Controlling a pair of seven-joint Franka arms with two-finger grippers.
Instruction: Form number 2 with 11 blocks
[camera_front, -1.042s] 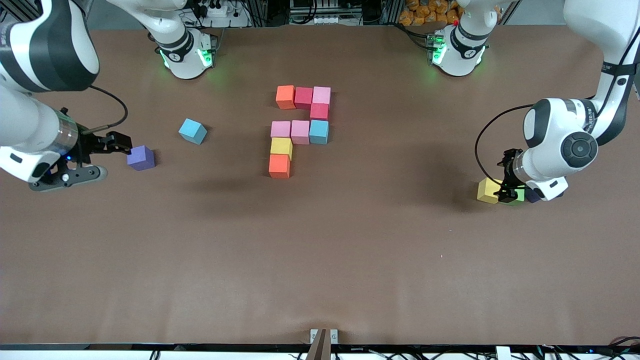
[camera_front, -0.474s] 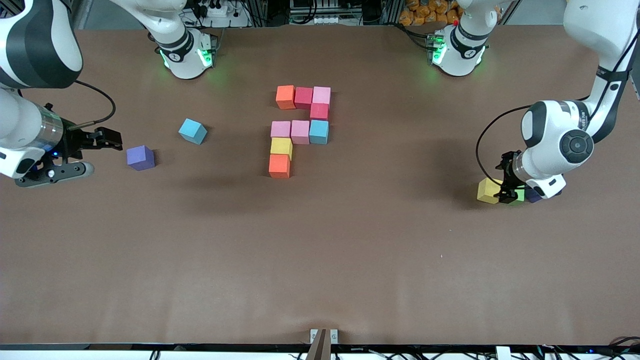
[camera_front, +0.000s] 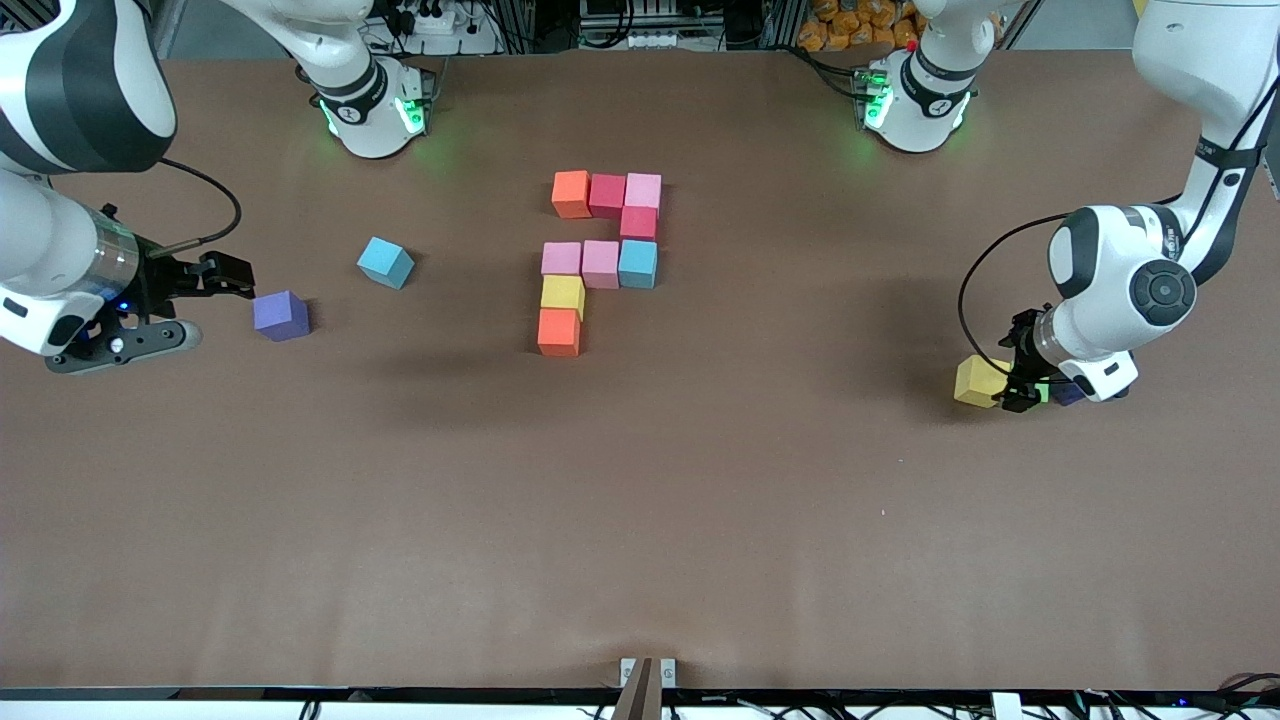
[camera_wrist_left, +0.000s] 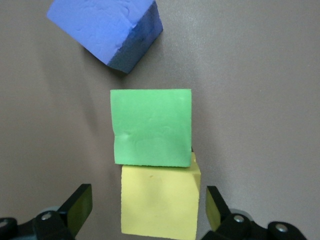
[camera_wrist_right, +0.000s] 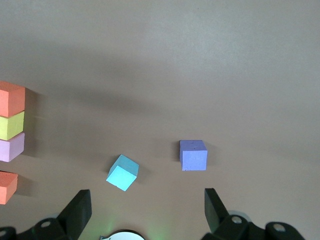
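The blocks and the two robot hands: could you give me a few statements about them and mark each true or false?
1. The left hand is open over the yellow block. True.
2. The green block sits on the blue block. False: they lie apart on the table.
3. The right hand holds the purple block. False: it is open, beside it.
4. A loose light blue block lies apart from the unfinished number 2. True.

Blocks: matt foam look. Green block (camera_wrist_left: 151, 127) shows a faintly dimpled, creased top; yellow block (camera_wrist_left: 159, 201) smoother; blue block (camera_wrist_left: 107, 30) pitted, with rough edges. Desk (camera_front: 700, 500): matt brown covering, cloth-like or paper-like, lightly rippled. Arm shells (camera_front: 1120, 270): glossy white plastic with black joints. Pincer fingers (camera_wrist_left: 75, 207): black, dull plastic.
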